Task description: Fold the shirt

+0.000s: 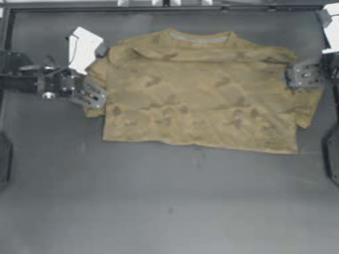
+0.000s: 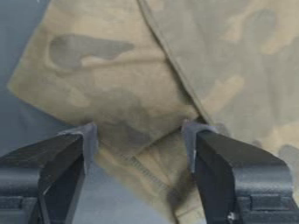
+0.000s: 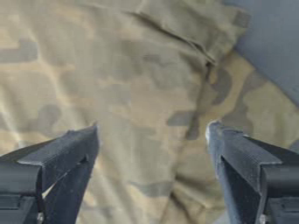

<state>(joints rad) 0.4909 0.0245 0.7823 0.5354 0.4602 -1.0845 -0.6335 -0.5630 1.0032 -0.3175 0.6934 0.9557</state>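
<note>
Shirt (image 1: 198, 99) spread across the upper middle of the dark counter (image 1: 165, 198), hem already folded up over the chest.
Left gripper (image 1: 92, 94) at its left sleeve and right gripper (image 1: 298, 75) at its right sleeve both hover released, placed to fold the sleeves inward.

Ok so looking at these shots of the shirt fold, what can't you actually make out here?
- Top view: the shirt is folded over itself, so the layers underneath are hidden.
- Top view: whether the left end effector touches the sleeve is too small to tell.
- Right wrist view: the right end effector sees mostly fabric; the shirt's edges are mostly cut off.
</note>
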